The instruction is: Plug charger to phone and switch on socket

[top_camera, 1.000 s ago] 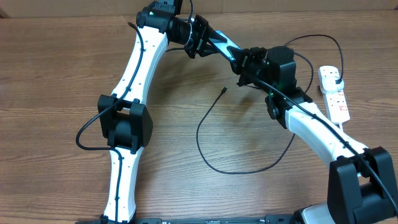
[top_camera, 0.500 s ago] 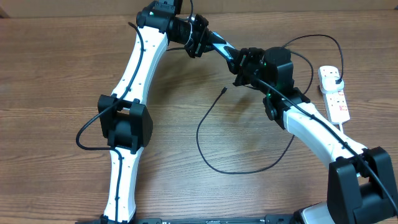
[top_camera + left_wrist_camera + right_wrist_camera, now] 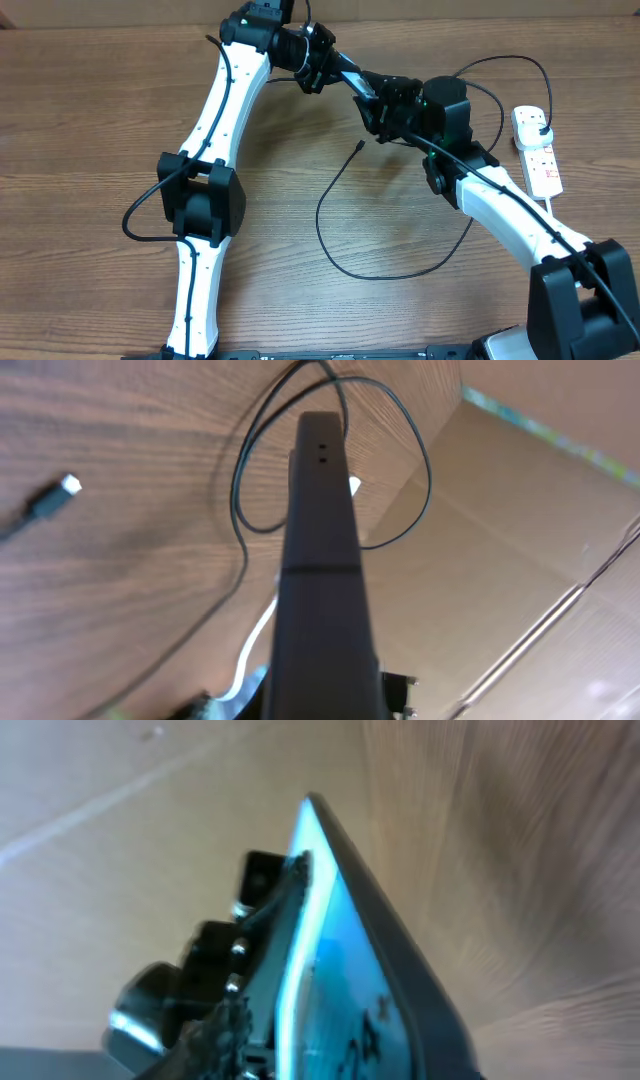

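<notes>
I work at a robot test bench, a lab setup rather than a home: a wood-grain table (image 3: 90, 120) walled with plain cardboard (image 3: 560, 500). My left arm (image 3: 215, 120) and right arm (image 3: 505, 210) are mounted at its near edge.

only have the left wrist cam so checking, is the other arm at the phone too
observer: yes, overhead the right gripper is at the phone's far end; grip unclear
operator: is it on
observer: yes, its screen glows light blue in the right wrist view
operator: where would it get power
observer: a white power strip lies on the table on the right arm's side, a black plug in it
</notes>
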